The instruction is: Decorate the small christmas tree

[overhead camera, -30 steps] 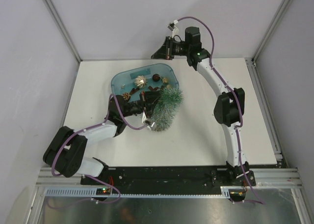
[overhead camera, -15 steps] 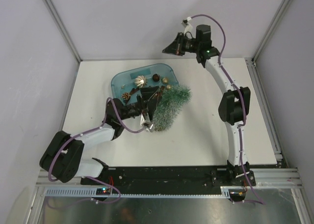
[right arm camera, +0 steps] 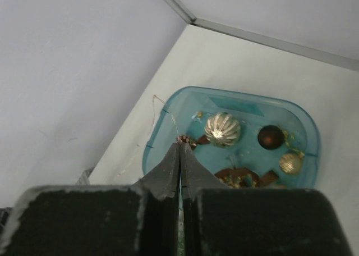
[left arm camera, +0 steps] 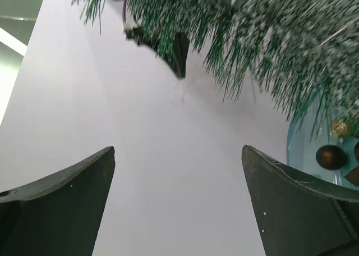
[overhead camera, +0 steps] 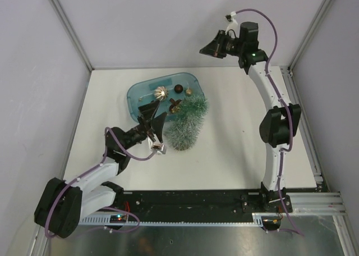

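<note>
The small christmas tree [overhead camera: 187, 124] stands upright on the white table, its upper end in front of the blue tub [overhead camera: 137, 93]. Its frosted needles [left arm camera: 269, 37] fill the top of the left wrist view. My left gripper [overhead camera: 160, 111] sits just left of the tree, open, with nothing between its fingertips [left arm camera: 178, 147]. My right gripper [overhead camera: 216, 47] hangs high near the back wall, shut [right arm camera: 180, 139]. A fine thread [right arm camera: 162, 107] shows at its tip; I cannot tell whether it is pinched.
The tub holds a silver ribbed ball [right arm camera: 222, 128], a dark brown ball [right arm camera: 271, 136], a gold ball [right arm camera: 290, 162] and brown pieces [right arm camera: 241, 177]. A brown ornament [overhead camera: 175, 103] sits at the tub's rim by the tree. Walls stand left, right and behind.
My left gripper has opened and drawn back toward the lower left, away from the tree. The right arm has swung up and to the right, staying shut.
</note>
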